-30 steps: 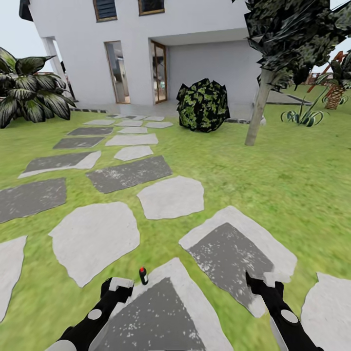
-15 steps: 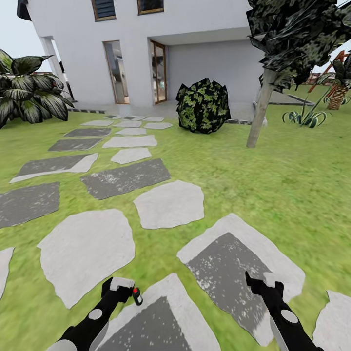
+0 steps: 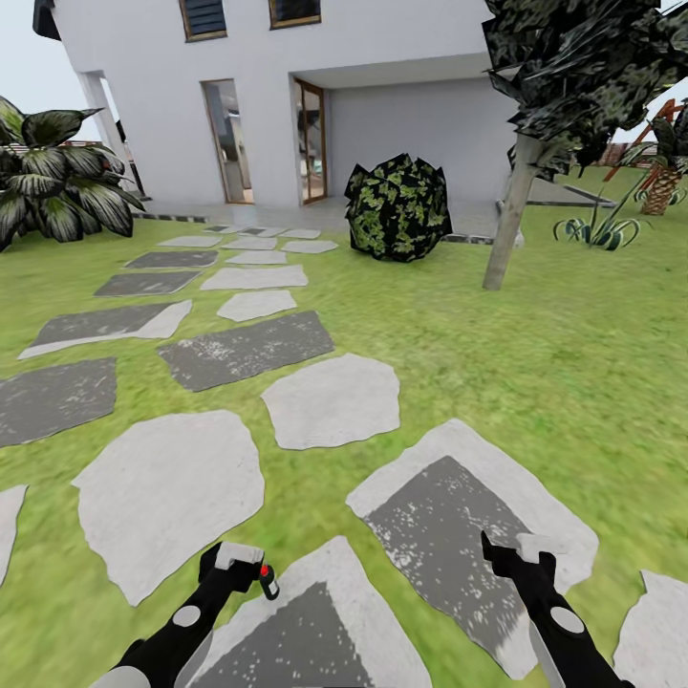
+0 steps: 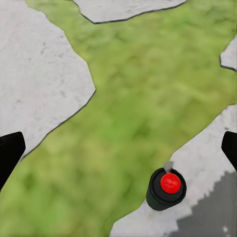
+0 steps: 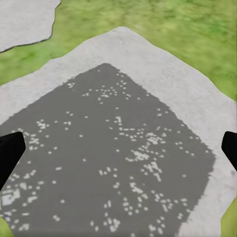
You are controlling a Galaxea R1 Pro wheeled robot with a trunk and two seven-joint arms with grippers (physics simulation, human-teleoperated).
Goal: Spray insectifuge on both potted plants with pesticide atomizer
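Head view: set high on the robot, facing forward and down across the paving stones (image 3: 172,497) toward the white house (image 3: 287,86), with both arms entering at the lower edge. Left wrist view: close above the grass, looking almost straight down onto the pesticide atomizer (image 4: 167,189) (red cap uppermost) at a stone's edge; the head view shares this bottle (image 3: 268,579). Right wrist view: close over the dark-centred stone (image 5: 113,163), shared with the head view (image 3: 449,516).
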